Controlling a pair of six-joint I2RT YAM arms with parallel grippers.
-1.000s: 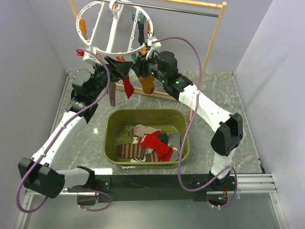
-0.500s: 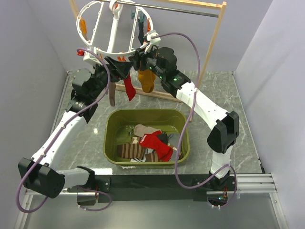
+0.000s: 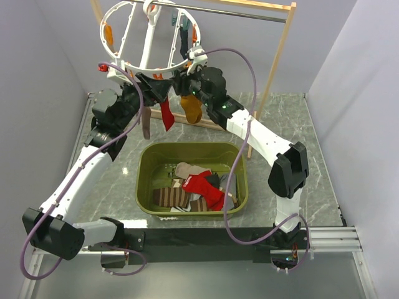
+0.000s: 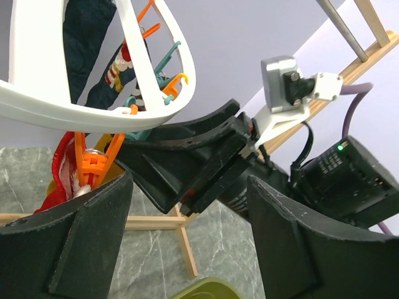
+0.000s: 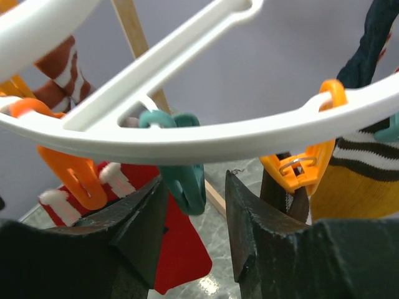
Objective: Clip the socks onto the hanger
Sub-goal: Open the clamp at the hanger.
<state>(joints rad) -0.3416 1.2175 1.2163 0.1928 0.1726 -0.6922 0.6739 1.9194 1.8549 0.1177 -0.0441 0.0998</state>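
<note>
My left fingers (image 4: 187,185) and right fingers (image 5: 195,182) are both up at the near rim of the hanger (image 3: 147,47), the white ring hooked onto the metal rod (image 3: 243,12) of the wooden rack (image 3: 282,47). My right fingers stand partly spread, with a teal clip (image 5: 186,171) that hangs from the hanger's rim between them. The clip sits close to one finger and a gap shows on its other side, so I am not squeezing it. My left fingers are spread wide just under the same rim and grip nothing; an orange clip (image 4: 92,163) hangs just beside one of them. That clip bites the cuff of a red sock (image 3: 166,115) with white marks, which hangs below the hanger. Further along the near rim a mustard sock (image 3: 192,109) hangs from a second orange clip (image 5: 305,163). A grey-taupe sock (image 3: 146,124) also hangs below that rim, and a dark navy sock (image 3: 184,40) hangs from the ring's far side. Well below the hanger, on the marble worktop (image 3: 293,124), an olive tub (image 3: 142,180) holds the unclipped socks, among them a loose red sock (image 3: 202,185) and a brown striped sock (image 3: 167,197).
</note>
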